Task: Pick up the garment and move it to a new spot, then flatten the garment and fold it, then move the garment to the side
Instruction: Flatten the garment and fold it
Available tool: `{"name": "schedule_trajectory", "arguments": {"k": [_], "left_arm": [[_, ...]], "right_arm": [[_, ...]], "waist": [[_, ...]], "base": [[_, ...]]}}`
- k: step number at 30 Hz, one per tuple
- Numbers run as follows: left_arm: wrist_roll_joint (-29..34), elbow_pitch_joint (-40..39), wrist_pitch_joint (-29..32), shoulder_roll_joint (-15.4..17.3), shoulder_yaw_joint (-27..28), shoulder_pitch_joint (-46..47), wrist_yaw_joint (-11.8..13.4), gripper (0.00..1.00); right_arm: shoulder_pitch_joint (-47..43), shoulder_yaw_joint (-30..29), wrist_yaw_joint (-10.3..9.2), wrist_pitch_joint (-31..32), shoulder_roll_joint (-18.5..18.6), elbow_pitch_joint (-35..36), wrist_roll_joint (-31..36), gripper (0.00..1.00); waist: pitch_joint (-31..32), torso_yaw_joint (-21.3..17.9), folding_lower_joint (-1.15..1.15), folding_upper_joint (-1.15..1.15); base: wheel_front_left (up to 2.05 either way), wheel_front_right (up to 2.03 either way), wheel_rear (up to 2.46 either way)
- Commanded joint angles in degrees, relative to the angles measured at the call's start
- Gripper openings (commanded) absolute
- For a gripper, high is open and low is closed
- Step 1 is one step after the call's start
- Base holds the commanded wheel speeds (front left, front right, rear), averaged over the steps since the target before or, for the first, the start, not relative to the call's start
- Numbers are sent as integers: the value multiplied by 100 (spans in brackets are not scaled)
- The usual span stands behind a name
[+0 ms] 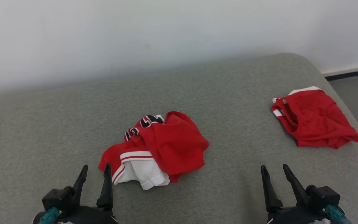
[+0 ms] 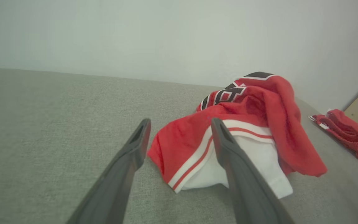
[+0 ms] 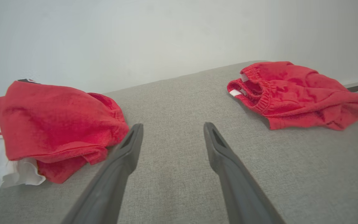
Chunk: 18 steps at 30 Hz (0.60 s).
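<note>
Crumpled red-white garment (image 1: 155, 149) lies mid grey cushion (image 1: 42, 124); left gripper (image 1: 96, 167) just beside its near hem, jaws spread, empty; right gripper (image 1: 274, 167) spread too, well apart; step 1 (pickup) not begun; next prob. needs L reach fwd, pinch hem.

Garment (image 1: 163, 146) heaped at frame centre on cushion (image 1: 57, 124). Shorts (image 1: 314, 119) at right edge, well apart. Wall (image 1: 135, 37) behind, across top. Left gripper (image 1: 97, 166) lower left, just beside garment; right gripper (image 1: 274, 166) lower right.
</note>
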<state>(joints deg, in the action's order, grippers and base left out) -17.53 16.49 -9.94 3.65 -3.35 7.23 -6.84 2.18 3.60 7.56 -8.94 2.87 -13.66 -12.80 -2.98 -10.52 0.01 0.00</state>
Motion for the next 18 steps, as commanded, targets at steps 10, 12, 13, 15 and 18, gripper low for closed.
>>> {"name": "schedule_trajectory", "arguments": {"k": [10,12,13,15,18], "left_arm": [[-505,420,397,-45,-36,397,111,100],[-527,522,516,-48,-92,462,117,100],[-521,569,570,-48,-114,495,117,100],[-430,598,525,-16,-171,638,118,0],[-390,569,390,-5,-194,677,136,0]], "right_arm": [[140,98,-13,-176,1,-144,-138,100],[141,111,-13,-195,1,-168,-158,100],[135,115,-13,-211,1,-182,-162,100],[161,122,-13,-230,1,-225,-181,100],[181,127,-13,-236,1,-255,-177,100]], "waist": [[-354,-806,-1,0],[-368,-818,-1,0],[-371,-820,-1,0],[-376,-812,-1,0],[-365,-797,-1,0]], "base": [[0,0,0],[0,0,0],[0,0,0],[0,0,0],[0,0,0]]}}
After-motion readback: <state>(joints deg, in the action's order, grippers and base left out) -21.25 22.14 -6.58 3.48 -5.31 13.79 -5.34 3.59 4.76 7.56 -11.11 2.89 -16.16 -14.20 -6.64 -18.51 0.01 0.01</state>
